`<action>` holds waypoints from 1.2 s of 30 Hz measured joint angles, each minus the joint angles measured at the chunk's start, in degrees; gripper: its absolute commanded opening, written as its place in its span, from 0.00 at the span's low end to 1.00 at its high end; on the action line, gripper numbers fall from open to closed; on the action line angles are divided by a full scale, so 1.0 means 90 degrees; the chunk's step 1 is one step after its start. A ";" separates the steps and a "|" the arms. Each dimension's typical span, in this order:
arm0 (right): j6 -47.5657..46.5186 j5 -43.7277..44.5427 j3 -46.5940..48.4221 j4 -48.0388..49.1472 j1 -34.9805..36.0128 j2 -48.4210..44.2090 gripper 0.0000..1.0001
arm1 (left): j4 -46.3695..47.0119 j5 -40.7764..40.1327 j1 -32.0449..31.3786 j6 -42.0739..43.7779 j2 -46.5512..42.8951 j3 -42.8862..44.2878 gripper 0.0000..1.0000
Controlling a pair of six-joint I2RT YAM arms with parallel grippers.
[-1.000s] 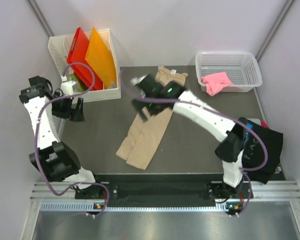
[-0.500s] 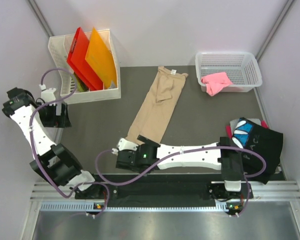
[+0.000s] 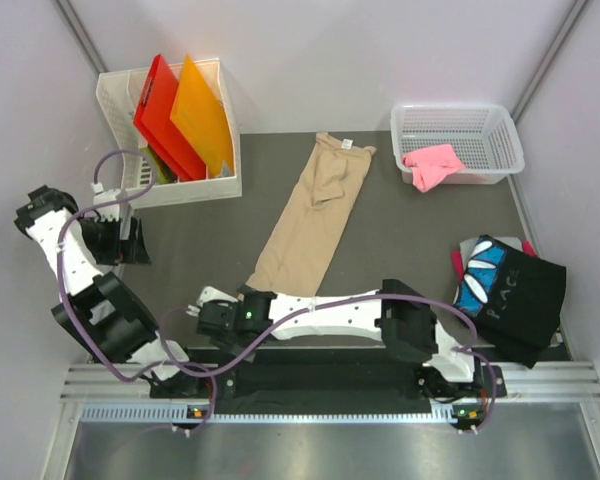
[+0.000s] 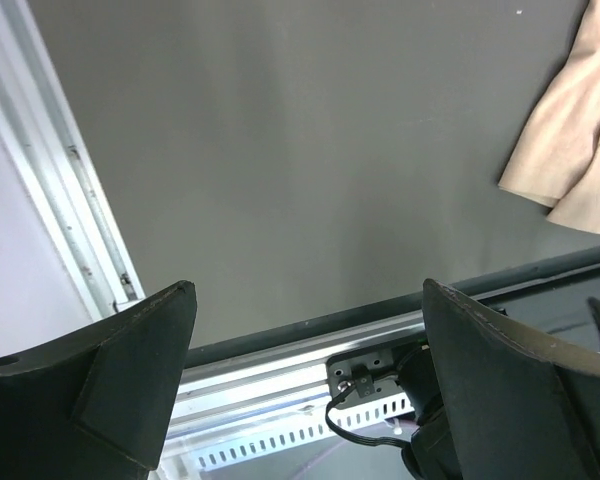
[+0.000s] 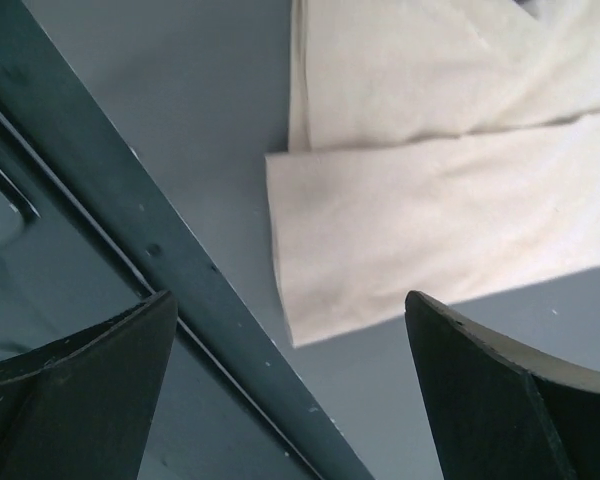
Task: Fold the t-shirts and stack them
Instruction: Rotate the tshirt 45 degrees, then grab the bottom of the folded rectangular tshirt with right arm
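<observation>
The right gripper (image 3: pixel 208 305), jaws wide and empty, hung far to the near left of the basket (image 3: pixel 500 120), by the tan t-shirt (image 3: pixel 315 215) hem. Closing there might catch one layer and pull the fold apart. The left gripper (image 3: pixel 125 245) gaped too. Left of the basket, the shirt lay as a long, narrow, lengthwise-folded strip.

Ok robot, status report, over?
Left fingers open, off to the side. Right fingers open by near end of tan t-shirt, holding nothing. Shirt folded lengthwise, flat. Nothing blocking.

Folded shirt (image 3: pixel 315 215) mid tabletop (image 3: pixel 400 250). Bin (image 3: pixel 195 190) with sheets (image 3: pixel 180 120) back left. Basket (image 3: pixel 500 140) back right, small shirt (image 3: pixel 430 165) in it. Third shirt (image 3: pixel 510 295) front right, at the edge.
</observation>
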 measured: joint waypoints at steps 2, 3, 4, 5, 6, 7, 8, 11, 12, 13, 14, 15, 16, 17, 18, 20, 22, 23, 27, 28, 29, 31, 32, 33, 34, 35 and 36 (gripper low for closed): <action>0.0005 -0.0206 0.0289 0.0002 -0.0104 0.0197 0.94 | 0.0002 0.0000 0.0000 0.0015 0.0172 0.0000 0.99; 0.0010 -0.0304 0.0427 0.0027 -0.0170 0.0277 0.93 | 0.0002 -0.0002 0.0000 0.0024 0.0260 0.0000 0.99; 0.0019 -0.0408 0.0539 0.0066 -0.0257 0.0342 0.93 | 0.0005 -0.0007 0.0000 0.0032 0.0335 0.0000 0.99; 0.0029 -0.0505 0.0588 0.0090 -0.0340 0.0379 0.91 | 0.0007 -0.0012 0.0000 0.0044 0.0391 0.0000 0.99; 0.0070 -0.0624 0.0614 0.0124 -0.0432 0.0401 0.91 | 0.0005 -0.0017 0.0000 0.0051 0.0427 0.0000 0.99; 0.0090 -0.0716 0.0627 0.0148 -0.0527 0.0413 0.90 | 0.0005 -0.0024 0.0000 0.0056 0.0442 0.0000 0.99; 0.0134 -0.0862 0.0624 0.0170 -0.0644 0.0415 0.89 | 0.0005 -0.0036 0.0000 0.0078 0.0442 0.0000 0.99; 0.0233 -0.1202 0.0607 0.0279 -0.0945 0.0415 0.89 | 0.0005 -0.0070 0.0000 0.0141 0.0444 0.0000 0.99; 0.0248 -0.1263 0.0597 0.0321 -0.1013 0.0415 0.90 | 0.0002 -0.0078 0.0000 0.0163 0.0457 0.0000 0.99; 0.0265 -0.1321 0.0566 0.0367 -0.1076 0.0415 0.89 | 0.0005 -0.0087 0.0000 0.0175 0.0459 0.0000 0.99; 0.0287 -0.1370 0.0539 0.0406 -0.1110 0.0418 0.89 | 0.0002 -0.0092 0.0000 0.0189 0.0486 0.0000 0.99; 0.0289 -0.1416 0.0515 0.0430 -0.1124 0.0425 0.89 | 0.0002 -0.0095 0.0000 0.0197 0.0517 0.0000 0.99; 0.0294 -0.1467 0.0488 0.0452 -0.1124 0.0437 0.89 | 0.0002 -0.0095 0.0000 0.0197 0.0556 0.0000 0.99; 0.0291 -0.1525 0.0488 0.0464 -0.1110 0.0464 0.89 | 0.0002 -0.0095 0.0000 0.0199 0.0607 0.0000 0.99; 0.0289 -0.1581 0.0488 0.0481 -0.1088 0.0493 0.89 | 0.0002 -0.0092 0.0000 0.0197 0.0668 0.0000 0.99; 0.0282 -0.1654 0.0488 0.0503 -0.1044 0.0561 0.89 | 0.0002 -0.0095 0.0000 0.0197 0.0772 0.0000 0.99; 0.0272 -0.1722 0.0486 0.0510 -0.1005 0.0624 0.89 | 0.0005 -0.0104 0.0005 0.0197 0.0862 0.0000 0.99; 0.0250 -0.1744 0.0440 0.0544 -0.0988 0.0639 0.89 | 0.0005 -0.0109 0.0005 0.0197 0.0889 0.0000 0.99; 0.0202 -0.1783 0.0143 0.0578 -0.0928 0.0639 0.89 | 0.0002 -0.0114 0.0007 0.0197 0.0903 0.0005 0.99; 0.0180 -0.1787 0.0051 0.0580 -0.0920 0.0639 0.89 | 0.0007 -0.0114 0.0007 0.0194 0.0901 0.0005 0.99; 0.0165 -0.1785 -0.0032 0.0576 -0.0918 0.0636 0.89 | 0.0005 -0.0114 0.0007 0.0194 0.0903 0.0005 0.99; 0.0121 -0.1783 -0.0172 0.0573 -0.0925 0.0639 0.89 | 0.0005 -0.0109 0.0010 0.0194 0.0903 0.0005 0.99; 0.0112 -0.1780 -0.0214 0.0585 -0.0947 0.0639 0.89 | 0.0005 -0.0112 0.0010 0.0194 0.0903 0.0005 0.99; 0.0097 -0.1785 -0.0228 0.0578 -0.0969 0.0639 0.89 | 0.0005 -0.0109 0.0010 0.0194 0.0903 0.0005 0.99; 0.0073 -0.1785 -0.0236 0.0590 -0.0991 0.0639 0.88 | 0.0005 -0.0107 0.0010 0.0194 0.0903 0.0005 0.99; 0.0063 -0.1787 -0.0236 0.0602 -0.1020 0.0639 0.88 | 0.0005 -0.0109 0.0012 0.0194 0.0903 0.0005 0.99; 0.0058 -0.1787 -0.0236 0.0622 -0.1049 0.0639 0.88 | 0.0005 -0.0109 0.0012 0.0194 0.0903 0.0005 0.99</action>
